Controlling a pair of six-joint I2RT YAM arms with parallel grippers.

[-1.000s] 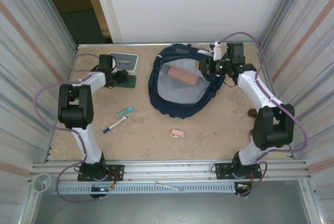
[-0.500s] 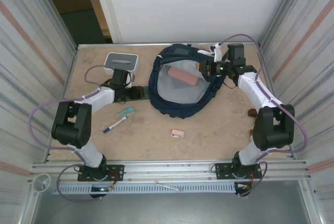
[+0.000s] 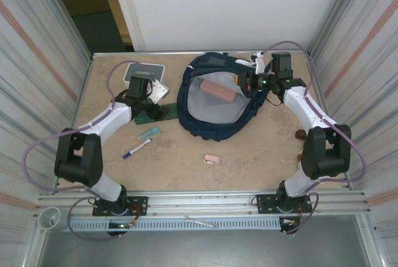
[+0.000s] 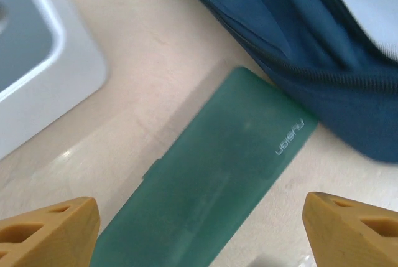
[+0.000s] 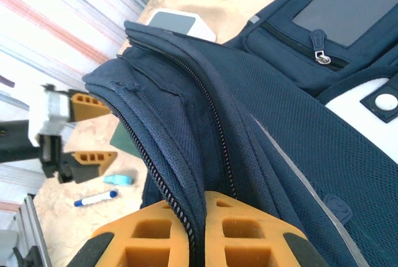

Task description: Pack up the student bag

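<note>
A grey-and-white box [image 3: 142, 68] sits near the tabletop's [image 3: 249, 155] far left corner, with a green case [image 4: 211, 186] lying just nearer. Toward the near edge lie a small teal object [image 3: 149, 133], a blue-capped marker [image 3: 136, 149] and a pink eraser [image 3: 212, 159].

Flat case [image 3: 157, 112] just left of student bag [image 3: 208, 129].

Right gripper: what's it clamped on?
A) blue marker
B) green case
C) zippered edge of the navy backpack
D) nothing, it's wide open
C: in the right wrist view, the right gripper is shut on the student bag, with the zippered fabric edge running down between its fingers.
</note>
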